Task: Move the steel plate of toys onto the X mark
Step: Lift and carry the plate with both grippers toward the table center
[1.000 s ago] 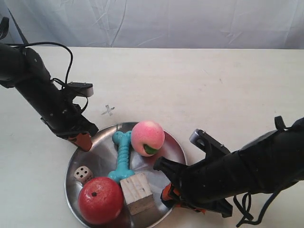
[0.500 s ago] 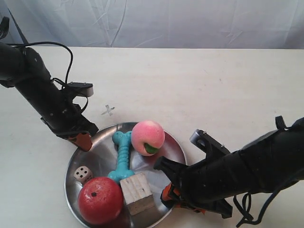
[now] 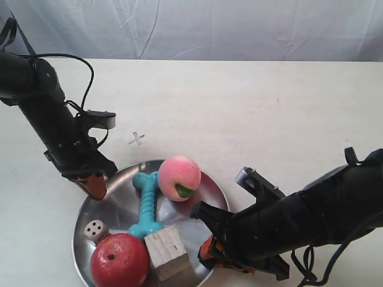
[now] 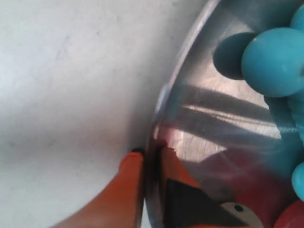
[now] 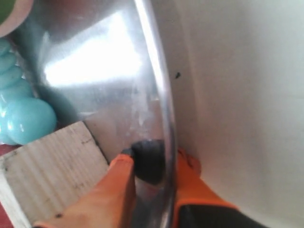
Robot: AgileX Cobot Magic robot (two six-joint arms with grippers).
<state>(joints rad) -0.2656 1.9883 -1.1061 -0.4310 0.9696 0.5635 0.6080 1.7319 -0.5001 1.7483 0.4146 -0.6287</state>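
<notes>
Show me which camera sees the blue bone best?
The exterior view: the whole bone lies in the plate, both knobby ends showing. The left wrist view catches only round end knobs, close and blurry. The right wrist view shows just one end beside the cube.

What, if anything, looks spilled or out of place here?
Nothing stands out. The apple, peach, bone, cube and die all sit inside the steel plate, whose rim the left gripper and right gripper pinch. The X mark lies uncovered, apart from it.
</notes>
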